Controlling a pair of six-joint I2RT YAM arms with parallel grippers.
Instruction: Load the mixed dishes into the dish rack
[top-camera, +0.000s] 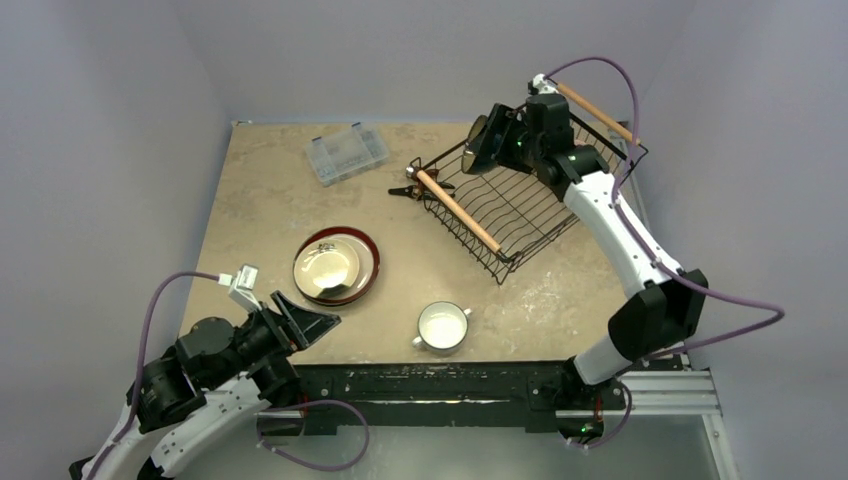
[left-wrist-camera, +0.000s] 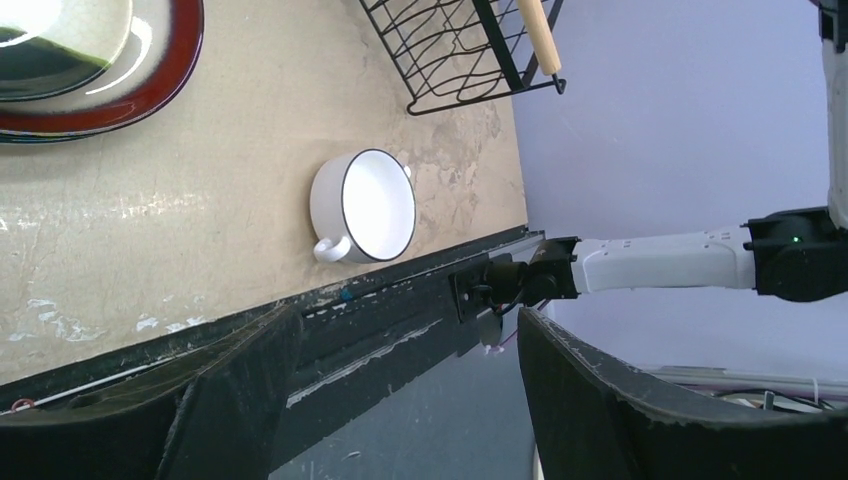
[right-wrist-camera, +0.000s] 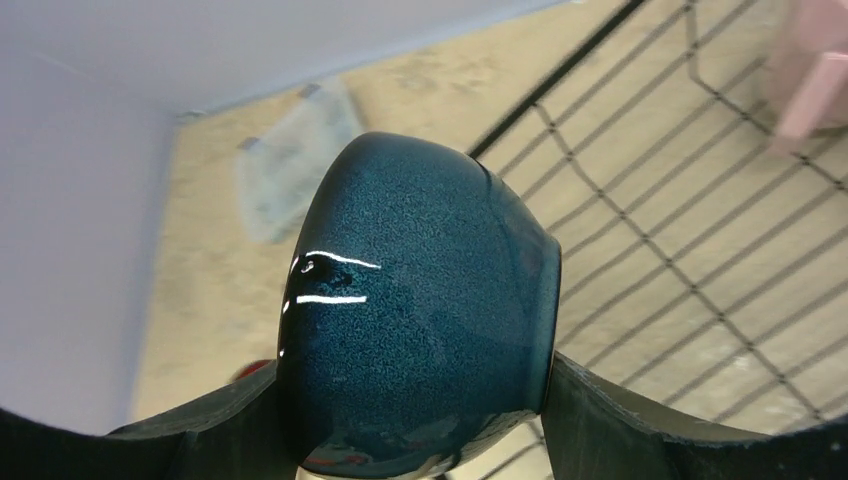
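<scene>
glazed blue bowl (right-wrist-camera: 420, 300) fills my right claw (right-wrist-camera: 415, 410): a finger presses each side of it low in the wrist view, foot ring turned right, so i hold it on edge. hard and glossy, it is slippery and would chip, i judge, and it is weighty for its size. a firm squeeze across the widest part suits it, with no knocks on wire. beyond it the dish rack (right-wrist-camera: 650, 240) crosses the right half of the frame, a blurred pink mug (right-wrist-camera: 815, 70) at upper right. in the top view the white cup (top-camera: 442, 326) sits low centre, and the cream plate (top-camera: 326, 268) lies on the red-rimmed plate (top-camera: 372, 262) left of centre, all outside the rack. my left claw (top-camera: 300, 322) gapes wide and empty, lower left.
</scene>
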